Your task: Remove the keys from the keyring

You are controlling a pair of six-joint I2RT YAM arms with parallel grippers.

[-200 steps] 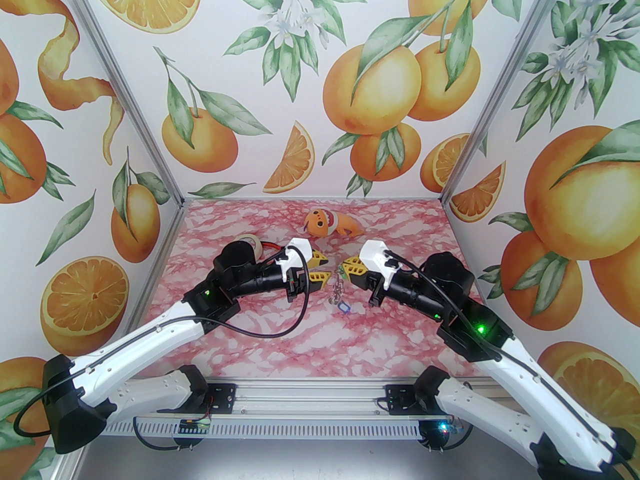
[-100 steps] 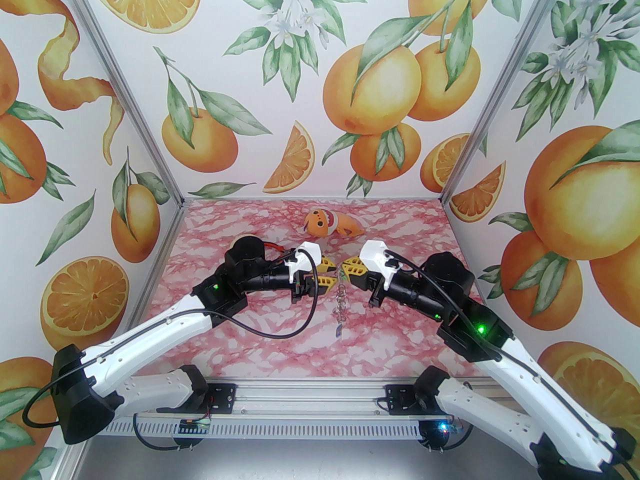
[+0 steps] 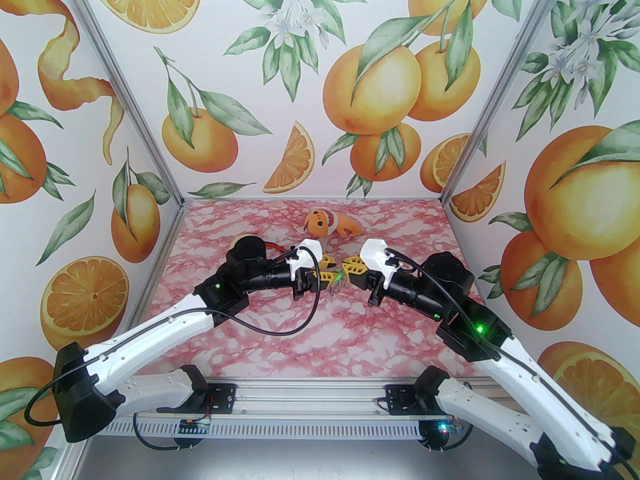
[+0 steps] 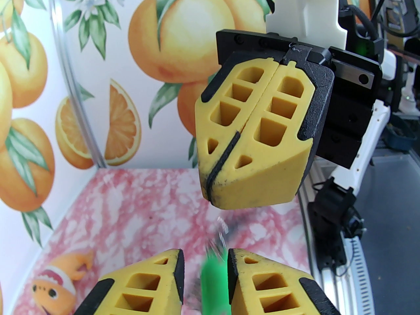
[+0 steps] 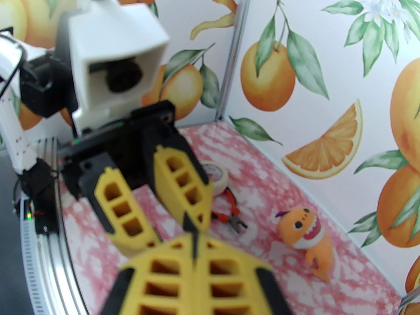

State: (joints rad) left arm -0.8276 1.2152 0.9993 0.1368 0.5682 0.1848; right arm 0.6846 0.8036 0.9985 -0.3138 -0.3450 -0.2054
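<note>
Pink marbled table (image 3: 280, 328) w/ orange-print walls round it. L arm (image 3: 160, 325) and R arm (image 3: 525, 373) reach in from the near edge and meet nose to nose over mid-table, toward the back. R gripper (image 3: 350, 267): clenched, yellow fingers pressed flat together. In the L wrist view a thin dark strip sits in the seam at its tips. L gripper (image 3: 333, 269): jaws partway apart, tips just beside the R tips. Orange plush toy (image 3: 327, 222) lies near the back wall, well apart from both grippers. In the R wrist view a beige tape roll (image 5: 216, 175) lies flat on the table behind the L gripper. Red-handled pliers (image 5: 229, 213) lie just beside it, jaws toward the toy. Keyring (image 4: 223, 230): a blur of small metal bits off the table, just under the R tips. It seems to hang from that grip, the dark strip likely part of it. Top view has the same blur btwn and below the two grippers. Green key (image 4: 213, 274): upright btwn the L fingers, blurred. It is close against one pad w/ a gap to the other, so can't tell if the L gripper is pinching it or is merely around it.
</note>
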